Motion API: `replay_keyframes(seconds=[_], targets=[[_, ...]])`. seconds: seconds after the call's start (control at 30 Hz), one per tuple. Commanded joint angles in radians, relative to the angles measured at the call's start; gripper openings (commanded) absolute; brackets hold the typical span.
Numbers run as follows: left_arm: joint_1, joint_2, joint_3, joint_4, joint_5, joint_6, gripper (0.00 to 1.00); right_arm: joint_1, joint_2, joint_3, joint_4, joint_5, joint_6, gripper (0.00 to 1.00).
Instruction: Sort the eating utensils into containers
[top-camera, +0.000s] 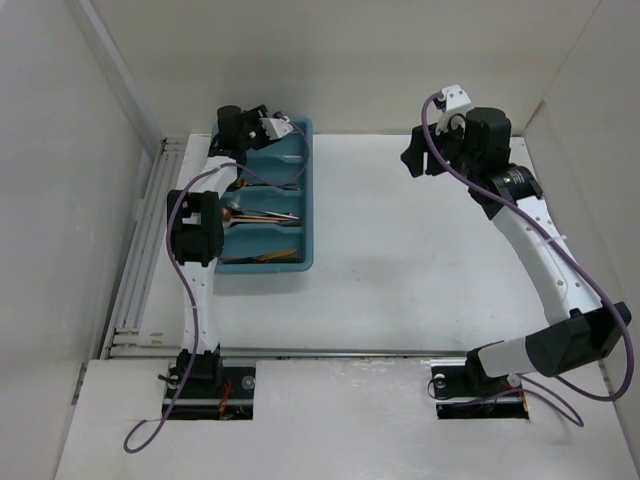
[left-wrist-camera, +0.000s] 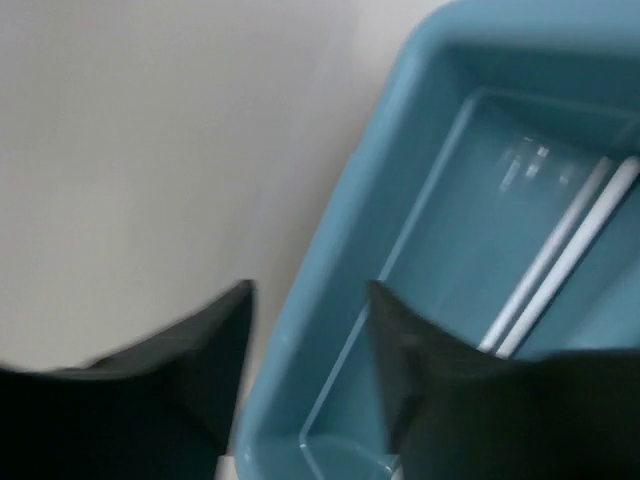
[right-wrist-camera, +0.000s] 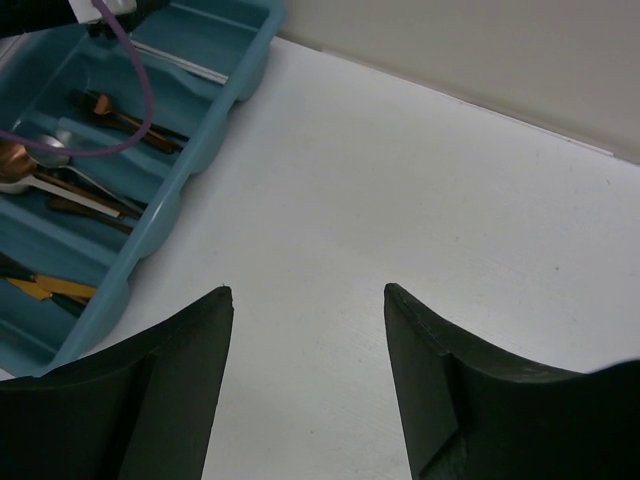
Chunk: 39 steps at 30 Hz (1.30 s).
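The teal tray of containers (top-camera: 308, 200) lies at the table's far left. Its slots hold copper, black, gold and silver eating utensils (top-camera: 262, 217). My left gripper (top-camera: 258, 127) hovers over the tray's far end. In the left wrist view it is open (left-wrist-camera: 311, 288), with nothing between its fingers, and straddles the tray rim (left-wrist-camera: 330, 250). Two silver chopsticks (left-wrist-camera: 565, 255) lie in the slot below it. My right gripper (top-camera: 415, 160) hangs open above bare table at the far right (right-wrist-camera: 308, 292). The right wrist view shows the tray (right-wrist-camera: 170, 200) with a copper spoon (right-wrist-camera: 14, 160) and gold pieces (right-wrist-camera: 50, 288).
White walls close in the table at the back and on both sides. A metal rail (top-camera: 140, 260) runs along the left edge beside the tray. My left arm (top-camera: 195, 230) reaches over the tray's left side. The purple cable (right-wrist-camera: 140, 90) hangs over the tray.
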Motion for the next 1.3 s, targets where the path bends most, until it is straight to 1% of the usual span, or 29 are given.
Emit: replay_keyframes(seconds=[0.0,0.07,0.1,0.13,0.2,0.23,0.27,0.3,0.33,0.37,0.4,0.43,0.47,0.5,0.53,0.6,0.63,0.7,0.73,0.77,0.83,0.87,0.93,1.03,1.17,1.23,1.27], targets=[[0.004,-0.033,-0.006,0.215,-0.107,-0.165,0.54,-0.007,-0.058,0.024,0.01,0.001,0.009,0.68],[0.004,-0.046,0.021,0.32,-0.195,-0.306,0.67,-0.007,-0.067,0.024,0.001,0.027,0.009,0.75],[0.004,-0.056,0.044,0.341,-0.313,-0.449,0.69,-0.016,-0.079,0.024,0.001,0.053,0.0,0.85],[0.004,-0.056,0.07,0.353,-0.385,-0.522,0.71,-0.016,-0.079,0.024,-0.008,0.069,0.0,1.0],[0.016,-0.078,0.156,0.353,-0.539,-0.654,0.73,-0.03,-0.102,0.024,-0.021,0.11,0.0,1.0],[0.027,-0.087,0.182,0.324,-0.663,-0.758,0.73,-0.043,-0.102,0.024,-0.031,0.201,0.0,1.0],[0.041,-0.113,0.205,0.286,-0.708,-0.805,0.73,-0.044,-0.102,0.024,-0.063,0.27,0.0,1.0],[0.076,-0.131,0.239,0.182,-0.744,-0.851,0.73,-0.044,-0.102,0.024,-0.079,0.333,0.0,1.0],[0.097,-0.154,0.239,0.125,-0.779,-0.897,0.73,-0.044,-0.102,0.024,-0.09,0.463,0.0,1.0],[0.12,-0.18,0.239,0.067,-0.789,-0.988,0.73,-0.056,-0.091,0.024,-0.1,0.508,0.0,1.0],[0.175,-0.237,0.222,-0.045,-0.789,-1.036,0.73,-0.056,-0.079,0.015,-0.1,0.539,0.0,1.0],[0.203,-0.268,0.205,-0.094,-0.789,-1.079,0.73,-0.071,-0.079,0.015,-0.1,0.559,0.0,1.0],[0.234,-0.301,0.181,-0.136,-0.752,-1.113,0.73,-0.071,-0.067,0.015,-0.1,0.593,0.015,1.0],[0.264,-0.37,0.152,-0.199,-0.735,-1.156,0.73,-0.071,-0.067,0.015,-0.066,0.61,0.015,1.0],[0.319,-0.406,0.082,-0.225,-0.72,-1.165,0.73,-0.071,-0.056,0.015,-0.044,0.619,0.027,1.0],[0.366,-0.478,0.0,-0.263,-0.678,-1.166,0.73,-0.071,-0.056,-0.005,0.029,0.641,0.027,1.0],[0.407,-0.553,-0.091,-0.274,-0.666,-1.135,0.73,-0.071,-0.056,-0.02,0.056,0.65,0.027,1.0],[0.438,-0.631,-0.19,-0.284,-0.666,-1.115,0.73,-0.071,-0.047,-0.031,0.125,0.65,0.027,1.0],[0.453,-0.711,-0.236,-0.284,-0.655,-1.103,0.75,-0.071,-0.047,-0.043,0.149,0.65,0.027,1.0],[0.475,-0.749,-0.334,-0.268,-0.655,-1.066,0.75,-0.071,-0.047,-0.044,0.171,0.65,0.027,1.0],[0.484,-0.821,-0.42,-0.239,-0.629,-1.032,0.76,-0.071,-0.047,-0.063,0.223,0.626,0.027,1.0],[0.496,-0.881,-0.484,-0.227,-0.629,-1.02,0.76,-0.071,-0.047,-0.063,0.234,0.612,0.027,1.0],[0.507,-0.921,-0.52,-0.218,-0.571,-0.997,0.76,-0.071,-0.033,-0.053,0.234,0.589,0.027,1.0],[0.507,-0.958,-0.542,-0.257,-0.516,-0.997,0.76,-0.071,-0.009,-0.044,0.234,0.576,0.027,1.0],[0.507,-0.994,-0.582,-0.271,-0.483,-0.997,0.76,-0.071,-0.009,-0.033,0.234,0.555,0.027,1.0],[0.507,-1.004,-0.605,-0.271,-0.473,-1.009,0.79,-0.071,-0.021,-0.033,0.248,0.546,0.014,1.0],[0.507,-1.004,-0.605,-0.271,-0.439,-1.023,0.82,-0.071,-0.031,-0.042,0.258,0.546,0.013,1.0]])
